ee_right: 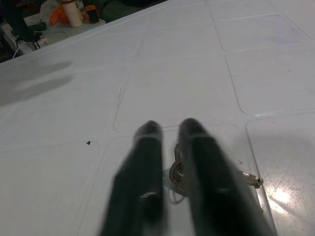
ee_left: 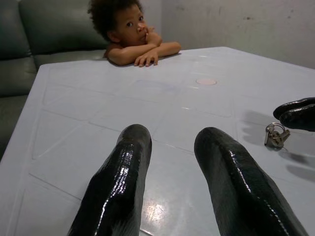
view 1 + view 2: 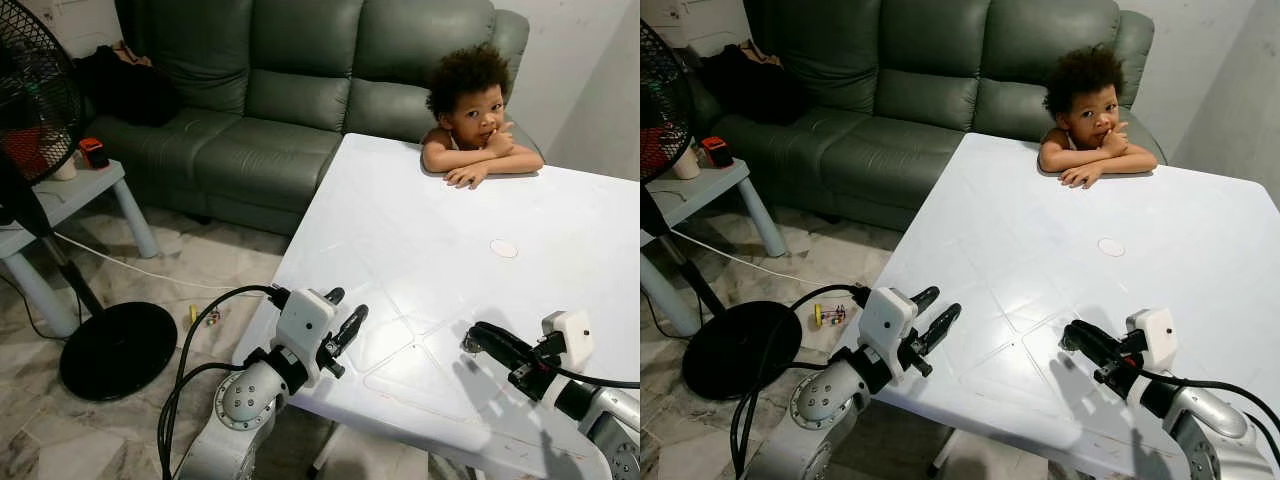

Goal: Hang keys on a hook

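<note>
Two black fingers of the right gripper (image 1: pixel 170 130) stand close together with a narrow gap, and in the right wrist view the keys (image 1: pixel 179 177) lie on the counter (image 1: pixel 172 83) just under and between them; I cannot tell if the jaws already touch them. From the left wrist view, the keys (image 2: pixel 275 136) rest flat on the counter, just beside the tips of the right gripper. In the head views the keys are partly hidden behind the right gripper (image 3: pixel 472 340). The left gripper (image 3: pixel 348 315) hangs over the near left edge of the counter, its jaws open and holding nothing. A child (image 3: pixel 470 110) leans on the far edge, before a green sofa (image 3: pixel 260 90). On the floor at the left stands a black fan (image 3: pixel 40 110).
</note>
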You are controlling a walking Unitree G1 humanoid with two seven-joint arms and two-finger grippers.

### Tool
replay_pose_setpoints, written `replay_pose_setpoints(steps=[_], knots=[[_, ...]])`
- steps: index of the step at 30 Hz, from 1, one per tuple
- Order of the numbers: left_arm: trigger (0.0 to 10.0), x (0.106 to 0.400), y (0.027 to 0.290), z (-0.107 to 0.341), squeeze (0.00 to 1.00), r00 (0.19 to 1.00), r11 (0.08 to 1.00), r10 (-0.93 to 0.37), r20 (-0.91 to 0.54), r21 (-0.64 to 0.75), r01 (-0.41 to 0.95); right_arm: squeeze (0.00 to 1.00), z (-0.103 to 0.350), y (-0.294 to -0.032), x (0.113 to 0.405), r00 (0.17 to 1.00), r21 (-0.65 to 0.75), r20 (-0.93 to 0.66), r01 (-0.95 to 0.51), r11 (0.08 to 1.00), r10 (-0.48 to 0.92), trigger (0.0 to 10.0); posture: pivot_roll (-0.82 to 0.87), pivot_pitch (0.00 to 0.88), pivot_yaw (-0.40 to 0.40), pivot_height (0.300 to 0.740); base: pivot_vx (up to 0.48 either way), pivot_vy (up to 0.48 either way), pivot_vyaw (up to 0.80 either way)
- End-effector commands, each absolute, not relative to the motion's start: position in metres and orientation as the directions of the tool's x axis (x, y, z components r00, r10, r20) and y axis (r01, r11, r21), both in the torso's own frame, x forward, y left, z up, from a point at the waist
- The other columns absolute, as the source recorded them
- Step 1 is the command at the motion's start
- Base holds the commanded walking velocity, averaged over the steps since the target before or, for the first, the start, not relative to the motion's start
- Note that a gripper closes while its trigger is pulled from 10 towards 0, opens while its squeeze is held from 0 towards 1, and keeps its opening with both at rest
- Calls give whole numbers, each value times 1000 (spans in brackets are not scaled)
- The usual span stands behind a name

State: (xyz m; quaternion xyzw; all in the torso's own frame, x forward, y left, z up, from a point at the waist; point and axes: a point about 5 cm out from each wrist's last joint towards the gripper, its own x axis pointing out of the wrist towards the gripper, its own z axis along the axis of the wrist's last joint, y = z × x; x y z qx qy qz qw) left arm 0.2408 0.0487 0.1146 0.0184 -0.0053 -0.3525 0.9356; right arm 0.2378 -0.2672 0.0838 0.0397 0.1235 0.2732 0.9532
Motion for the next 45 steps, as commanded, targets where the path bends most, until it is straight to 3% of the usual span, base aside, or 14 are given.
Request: replay_pose_setpoints(steps=[1,12,13,14,28,29,30,31,45], knots=[[10000,240,46,119,0,746,746,-665,19,43,664,1000,86,-268,240,824,112,-226,-508,854,520,10000,58,0,-49,740,0,0,0],[10000,239,46,119,0,745,745,-667,18,44,666,1000,85,-273,242,851,96,-241,-457,884,466,10000,58,0,-49,740,0,0,0],[10000,239,46,119,0,745,745,-667,18,44,666,251,83,-274,242,852,98,-266,-442,892,451,10000,58,0,-49,740,0,0,0],[10000,239,46,119,0,745,745,-667,19,44,666,0,81,-275,242,853,96,-283,-429,898,438,10000,56,0,-50,740,0,0,0],[10000,239,46,120,0,746,746,-666,19,47,665,0,75,-274,240,841,139,-327,-408,902,430,10000,57,0,-49,740,0,0,0],[10000,239,46,120,0,746,746,-666,19,47,664,0,75,-273,240,842,143,-327,-405,903,429,9059,57,0,-49,740,0,0,0],[10000,239,46,120,0,747,747,-665,19,48,664,0,76,-272,240,840,142,-324,-411,900,435,2235,57,0,-49,740,0,0,0],[10000,239,46,120,0,747,747,-665,19,49,663,0,76,-272,240,840,148,-323,-411,900,437,0,57,0,-49,740,0,0,0],[10000,240,47,120,0,750,749,-662,19,53,660,0,78,-272,239,838,159,-307,-423,892,452,0,61,0,-51,740,0,0,0]])
